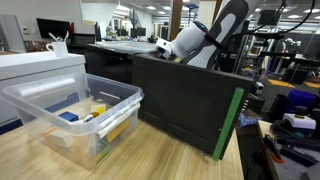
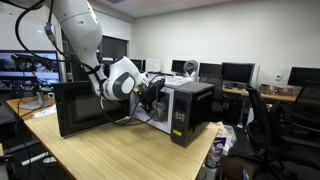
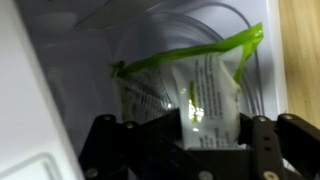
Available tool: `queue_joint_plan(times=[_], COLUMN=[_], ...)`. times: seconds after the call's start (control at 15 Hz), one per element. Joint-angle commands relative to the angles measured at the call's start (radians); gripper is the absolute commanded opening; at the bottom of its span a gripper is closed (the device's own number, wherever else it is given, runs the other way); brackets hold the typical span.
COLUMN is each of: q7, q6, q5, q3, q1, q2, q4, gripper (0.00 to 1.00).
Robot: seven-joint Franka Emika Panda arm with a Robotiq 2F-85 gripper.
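In the wrist view a clear food packet with a green top edge (image 3: pixel 205 85) stands upright inside the white microwave cavity, over the glass turntable (image 3: pixel 255 30). My gripper (image 3: pixel 210 128) has its black fingers (image 3: pixel 165 132) on either side of the packet's lower part, opening to release it. In an exterior view the gripper (image 2: pixel 156 92) reaches into the mouth of the black microwave (image 2: pixel 188 112), whose dark door (image 2: pixel 82 108) hangs open. From the opposite side the black door (image 1: pixel 190 100) hides the gripper, and only the white wrist (image 1: pixel 185 45) shows.
A clear plastic bin (image 1: pixel 40 128) with several small items sits on the wooden table beside the microwave. The cavity's white wall (image 3: pixel 40 100) is close on one side of the gripper. Desks, monitors and chairs (image 2: pixel 262 105) stand behind.
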Motion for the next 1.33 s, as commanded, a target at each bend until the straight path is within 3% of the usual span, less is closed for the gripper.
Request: queue_joint_plan(times=[0.0,0.27,0.33,0.73,0.93,1.07,1.27], q7=[0.038,0.037,0.036,0.033,-0.014,-0.029,-0.084], q6=[0.005,0.005,0.005,-0.001,0.001,0.001,-0.061], q5=[-0.018,-0.019,-0.022,-0.043,0.013,0.048,0.195], q3=[-0.021,-0.031,-0.033,-0.038,-0.089,-0.189,-0.44], q1=[0.013,0.018,0.018,0.019,0.069,0.158,0.394], q2=[0.017,0.02,0.008,-0.064,-0.146,-0.212,-0.295], q4=[0.027,0.025,0.002,-0.113,-0.236,-0.341,-0.461], gripper=[0.66,0.96,0.99,1.0,1.0,1.0,1.0])
